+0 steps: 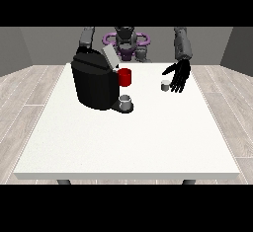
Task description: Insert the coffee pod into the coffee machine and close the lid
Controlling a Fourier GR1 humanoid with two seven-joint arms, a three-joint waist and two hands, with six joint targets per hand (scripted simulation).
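Bare white table (pixel 128 147) lies nearest the camera, wide open toward its front edge.
Coffee machine (pixel 95 83), lid (pixel 109 57) raised, hides the view-left hand; spread hand (pixel 178 76) at view's right hovers beside the coffee pod (pixel 165 85).

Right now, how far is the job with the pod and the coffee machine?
Early stage. The coffee machine lid stands raised. The coffee pod sits on the table, and the hand at the view's right is beside it with fingers spread. Grasping, inserting and closing the lid remain.
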